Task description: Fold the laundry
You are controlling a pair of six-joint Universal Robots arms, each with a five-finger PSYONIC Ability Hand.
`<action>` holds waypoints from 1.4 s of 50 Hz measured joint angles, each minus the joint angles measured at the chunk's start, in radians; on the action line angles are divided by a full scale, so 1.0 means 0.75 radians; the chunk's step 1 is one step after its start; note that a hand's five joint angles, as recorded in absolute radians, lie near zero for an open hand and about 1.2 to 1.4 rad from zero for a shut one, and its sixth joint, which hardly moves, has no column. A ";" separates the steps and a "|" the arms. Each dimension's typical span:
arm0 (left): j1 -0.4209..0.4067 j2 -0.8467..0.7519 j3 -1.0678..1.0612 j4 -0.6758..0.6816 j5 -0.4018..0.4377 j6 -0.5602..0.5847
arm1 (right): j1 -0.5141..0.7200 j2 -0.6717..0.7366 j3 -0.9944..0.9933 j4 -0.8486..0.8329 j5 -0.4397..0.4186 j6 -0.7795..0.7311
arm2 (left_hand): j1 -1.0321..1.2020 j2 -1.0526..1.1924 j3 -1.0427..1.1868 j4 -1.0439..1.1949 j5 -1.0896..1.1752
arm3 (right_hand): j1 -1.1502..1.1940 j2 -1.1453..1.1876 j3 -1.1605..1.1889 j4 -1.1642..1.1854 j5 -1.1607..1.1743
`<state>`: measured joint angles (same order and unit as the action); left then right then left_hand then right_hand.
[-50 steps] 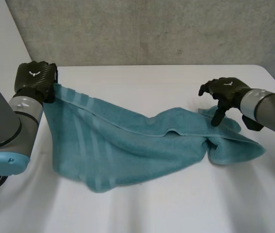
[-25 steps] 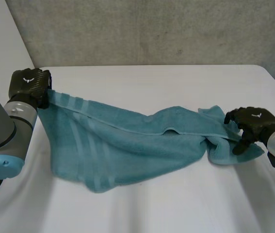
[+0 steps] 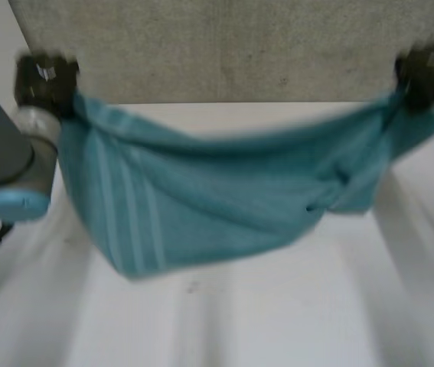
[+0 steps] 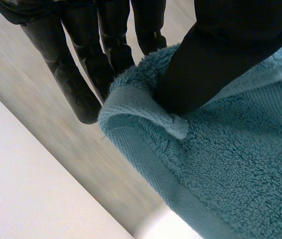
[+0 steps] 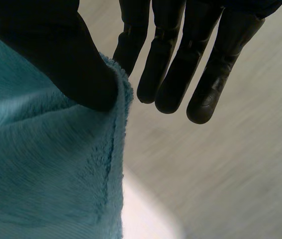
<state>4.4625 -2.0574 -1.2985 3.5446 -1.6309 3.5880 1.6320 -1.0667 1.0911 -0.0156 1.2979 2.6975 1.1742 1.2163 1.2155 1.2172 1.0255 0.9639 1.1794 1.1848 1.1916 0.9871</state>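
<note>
Left hand (image 3: 44, 76) above table's (image 3: 278, 321) far-left corner: we are pinching towel (image 3: 201, 199) corner between thumb and fingers. Teal towel is hanging slung above table. Right hand (image 3: 425, 73) above table's far-right corner: we are pinching opposite corner likewise.

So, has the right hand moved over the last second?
Yes. The right hand rose from the white table up against the grey wall, pinching a corner of the towel.
</note>
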 measured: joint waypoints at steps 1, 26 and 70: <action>-0.001 -0.008 0.120 0.014 -0.001 0.043 | 0.019 0.008 -0.175 -0.025 0.033 -0.013 | 0.000 0.000 0.000 0.000 0.000 | 0.000 0.000 0.000 0.000 0.000; -0.015 0.225 -0.079 0.265 -0.039 -0.038 | 0.077 -0.139 0.163 -0.444 -0.070 -0.034 | 0.000 0.001 0.000 0.000 0.000 | 0.014 0.000 0.001 0.000 0.014; 0.125 0.105 -0.543 0.103 0.004 -0.068 | -0.161 -0.015 0.733 -0.167 -0.257 0.506 | 0.000 0.001 0.000 0.000 0.000 | -0.752 -0.969 -0.981 -0.997 -0.956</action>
<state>4.5565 -1.9790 -1.7055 3.6218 -1.6276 3.5371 1.5116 -1.0777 1.6409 -0.1405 1.1055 3.0767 1.1742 1.2172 1.2155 1.2173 1.0254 0.3997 0.4530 0.4491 0.4440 0.2701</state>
